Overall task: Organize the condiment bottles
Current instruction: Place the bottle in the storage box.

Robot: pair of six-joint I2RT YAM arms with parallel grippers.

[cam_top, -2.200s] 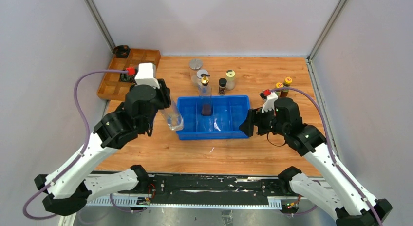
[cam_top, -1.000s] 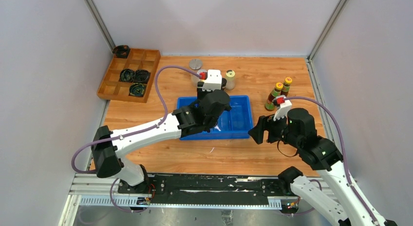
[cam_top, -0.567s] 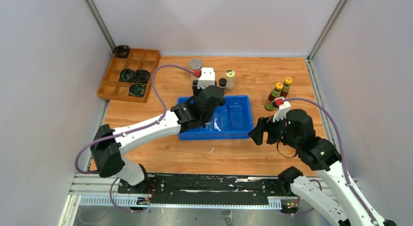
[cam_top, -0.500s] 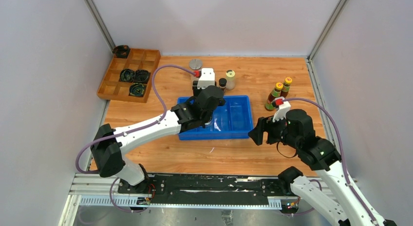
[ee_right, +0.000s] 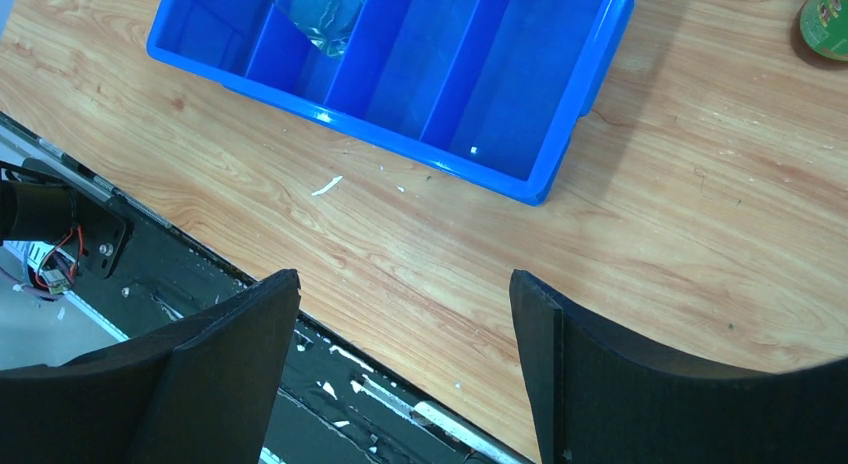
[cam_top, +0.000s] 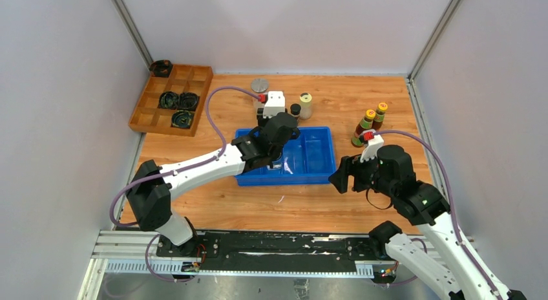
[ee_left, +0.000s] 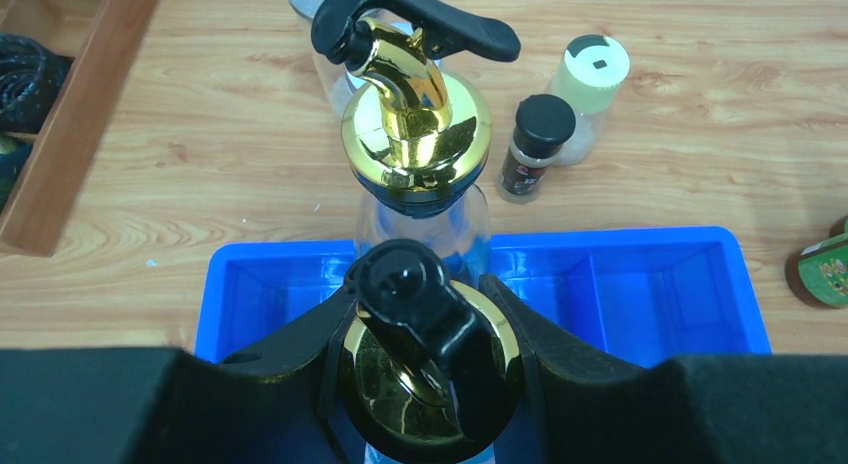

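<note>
My left gripper (ee_left: 430, 354) is shut on the gold cap of a tall clear gold-spouted bottle (ee_left: 380, 379), held upright in the left part of the blue bin (ee_left: 650, 284). A second gold-spouted bottle (ee_left: 410, 124) stands just beyond it at the bin's far wall. In the top view my left gripper (cam_top: 276, 159) hides both. Behind the bin stand a small black-capped bottle (ee_left: 540, 134), a cream-lidded jar (ee_left: 595, 64) and a silver-lidded jar (cam_top: 260, 85). Two yellow-capped sauce bottles (cam_top: 370, 116) stand right of the bin. My right gripper (ee_right: 400, 324) is open and empty.
A wooden divided tray (cam_top: 171, 99) with black coiled rings sits at the back left. My right gripper (cam_top: 337, 174) hovers over the table, off the blue bin's (cam_top: 316, 154) front right corner. Grey walls enclose three sides.
My left arm has swung from the left of the bin to over it, carrying the clear bottle. My right gripper has barely moved from the bin's right end. Little motion in the last half second.
</note>
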